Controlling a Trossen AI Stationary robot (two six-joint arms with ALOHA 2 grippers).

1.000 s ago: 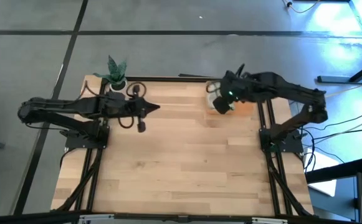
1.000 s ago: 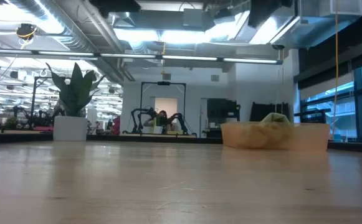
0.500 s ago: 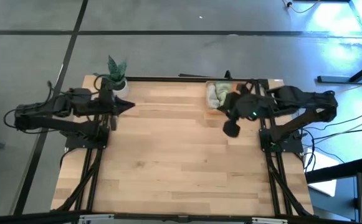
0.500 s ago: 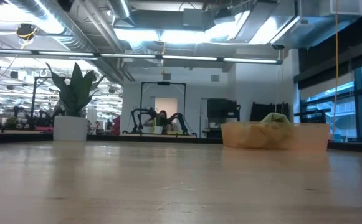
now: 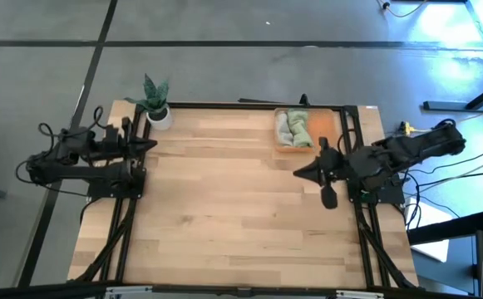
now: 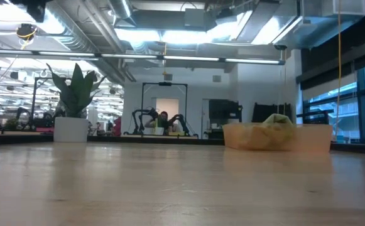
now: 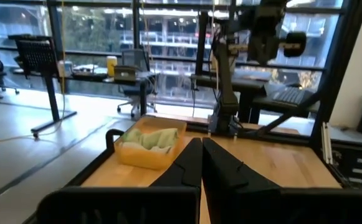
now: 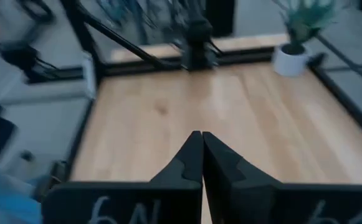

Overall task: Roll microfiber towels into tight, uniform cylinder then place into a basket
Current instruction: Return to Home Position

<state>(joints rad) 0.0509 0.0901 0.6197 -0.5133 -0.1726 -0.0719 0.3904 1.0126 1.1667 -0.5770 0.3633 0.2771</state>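
Observation:
The orange basket [image 5: 322, 126] stands at the table's far right; it also shows in the low view [image 6: 308, 139] and the left wrist view [image 7: 131, 155]. Two rolled towels lie inside it, a light grey one [image 5: 284, 128] and a light green one [image 5: 300, 130]. My left gripper [image 5: 151, 144] is shut and empty at the table's left edge, near the plant pot. My right gripper [image 5: 299, 173] is shut and empty at the table's right side, nearer than the basket. Both grippers' fingers show closed in the wrist views, left [image 7: 201, 144] and right [image 8: 198, 138].
A small white plant pot [image 5: 160, 115] with a green plant stands at the table's far left corner. Black frame rails run along the table's left, right and far edges. The wooden table top [image 5: 233, 208] lies bare between the arms.
My right gripper has drawn back from over the basket toward the table's near right side, leaving both rolled towels in the basket. My left gripper has drawn back from the table's middle toward the left edge.

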